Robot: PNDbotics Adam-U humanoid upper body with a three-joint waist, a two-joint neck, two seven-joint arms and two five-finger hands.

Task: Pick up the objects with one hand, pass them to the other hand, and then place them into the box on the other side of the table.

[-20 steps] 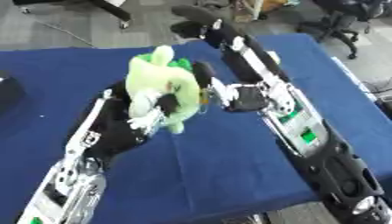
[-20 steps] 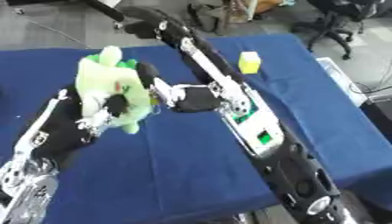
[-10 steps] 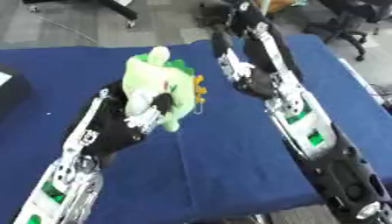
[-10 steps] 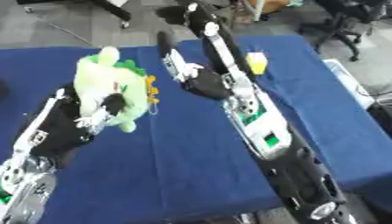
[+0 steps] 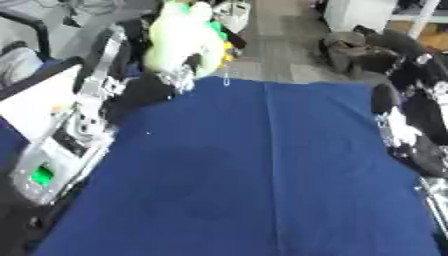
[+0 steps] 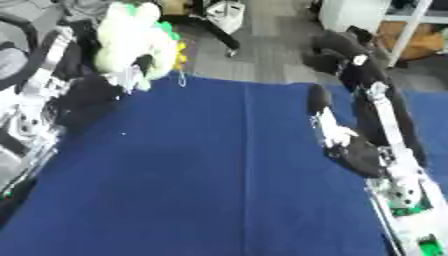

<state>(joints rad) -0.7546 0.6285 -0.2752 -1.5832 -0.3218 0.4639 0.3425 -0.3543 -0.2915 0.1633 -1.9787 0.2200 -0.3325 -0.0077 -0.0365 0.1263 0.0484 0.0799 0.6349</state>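
While the left hand (image 5: 171, 80) curls its fingers round the pale green plush toy (image 5: 184, 37), it holds it up at eleven o'clock above the blue table (image 5: 254, 175). At three o'clock, the right hand's (image 6: 337, 137) fingers are spread.

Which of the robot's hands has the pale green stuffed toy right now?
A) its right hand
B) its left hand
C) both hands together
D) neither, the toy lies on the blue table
B: the left hand is curled under the pale green stuffed toy, held up at the table's far left, while the right hand is apart at the right side, touching nothing.
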